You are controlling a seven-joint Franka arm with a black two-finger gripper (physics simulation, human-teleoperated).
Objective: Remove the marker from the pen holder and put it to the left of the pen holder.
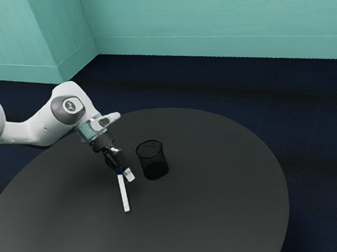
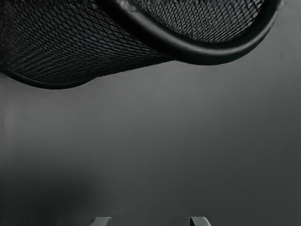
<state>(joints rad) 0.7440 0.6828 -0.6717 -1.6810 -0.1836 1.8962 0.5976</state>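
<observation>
On my exterior feed, the slim white marker with blue ends [image 1: 124, 194] was outside the round black wire-mesh pen holder [image 1: 155, 167], which stood upright on the dark round table [image 1: 222, 206]. The marker lay towards the exterior view's left and near side of the holder, its far end close by the black two-finger gripper [image 1: 123, 171]. My gripper was open: the pale-tipped fingers [image 2: 201, 221] stood well apart in the wrist view, with nothing pinched between them. I could not tell whether the marker was flat on the table or slightly tilted, nor whether a finger was touching it.

I judged the placing almost done, with a clean retreat next. My main worry was that far end: if I lifted while a finger was against it, I could drag or roll the marker, and a round barrel would probably travel easily. A sideways exit to the exterior view's right worried me too, because the holder's rim was near the hand and a light mesh cup might tip. There was also the matter of whose left was meant; from my side-on camera I could not settle that.
</observation>
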